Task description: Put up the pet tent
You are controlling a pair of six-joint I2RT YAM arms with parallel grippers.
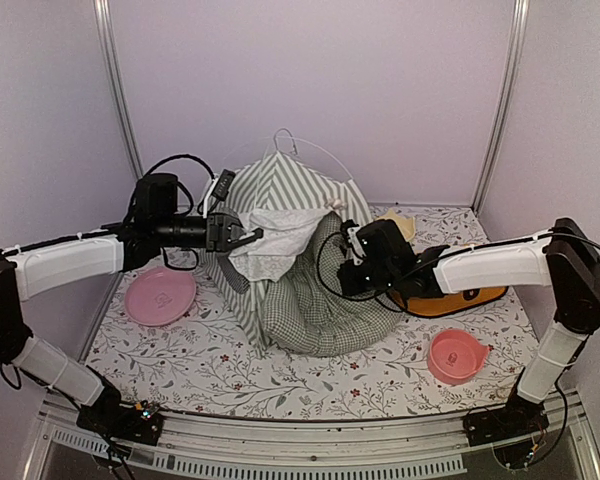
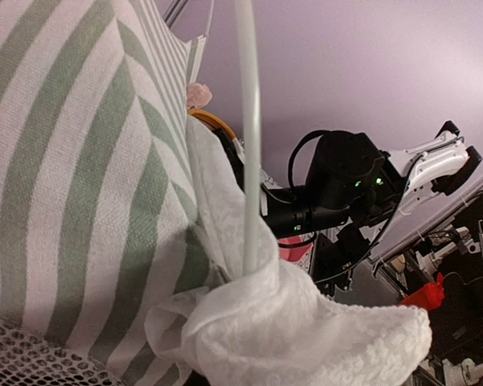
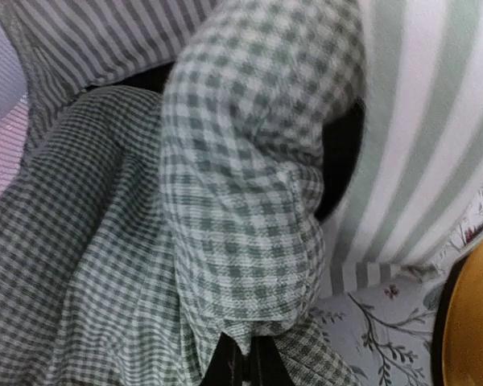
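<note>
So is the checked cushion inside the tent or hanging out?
Partly out. The gingham cushion spills from the tent opening onto the table; only its upper end sits under the striped fabric.

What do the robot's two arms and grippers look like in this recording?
Both the left arm and right arm have white link covers between black joints. Black cables loop at the wrists. The left gripper and right gripper are black; small green lights show on the right wrist.
</note>
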